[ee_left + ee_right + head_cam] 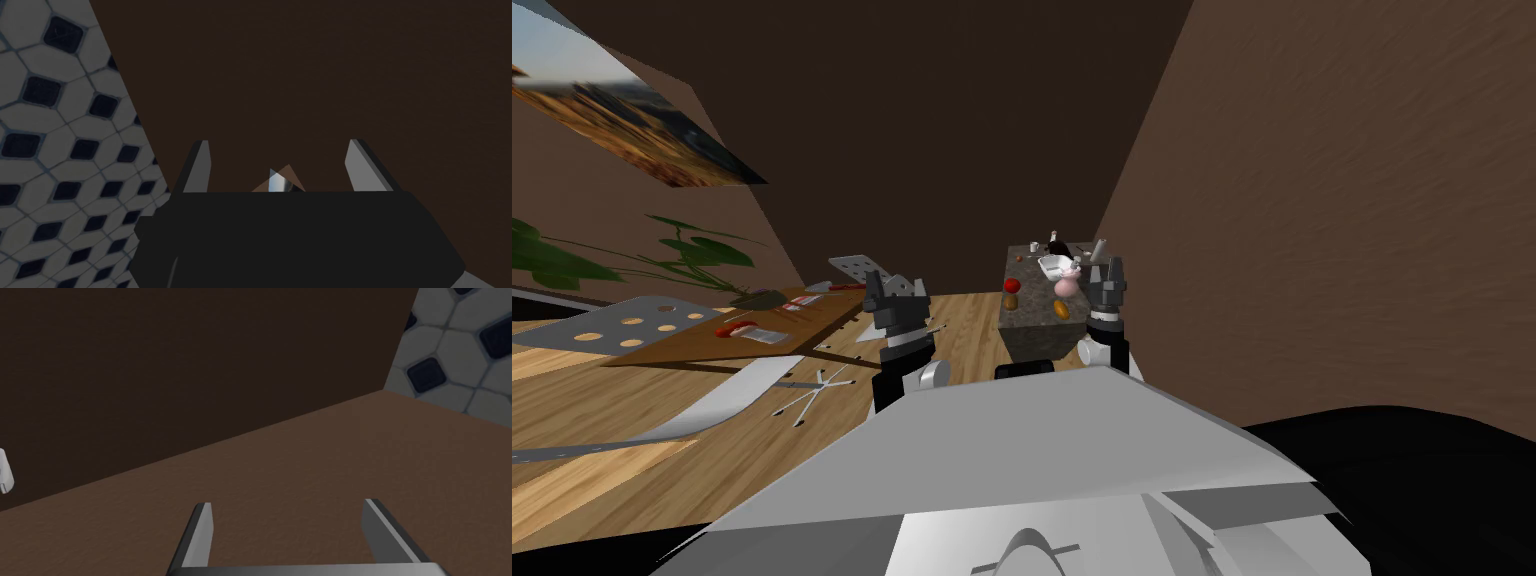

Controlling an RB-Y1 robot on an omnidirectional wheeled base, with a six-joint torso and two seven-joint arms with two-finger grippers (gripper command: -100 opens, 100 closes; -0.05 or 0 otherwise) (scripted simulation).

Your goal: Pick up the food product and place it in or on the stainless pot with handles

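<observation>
Food sits on one stone-topped block (1032, 305) ahead in the head view: four small pieces, namely one red piece (1011, 285), one brown piece (1009, 301), one orange piece (1060, 309) and one pink piece (1065, 286). Which piece the task means cannot be told. One pale pot (1050, 264) stands just behind the pink piece, with one dark bottle (1055, 243) and one small cup (1034, 247) behind it. Two forearms rise from the chest tip, both hands pointing up and forward. The right gripper (1104, 268) overlaps the block's right edge, just beside the pink piece; whether it is over the block or short of it cannot be told. The left gripper (895, 288) is well apart from all four pieces, off to the block's left, in front of one wooden table (802, 320).

Left wrist view: the left gripper (280, 165) is released, its two fingers (199, 167) standing wide apart with nothing held.

Right wrist view: the right gripper (290, 533) is likewise released, its two fingers (200, 533) spread wide and bare.
</observation>
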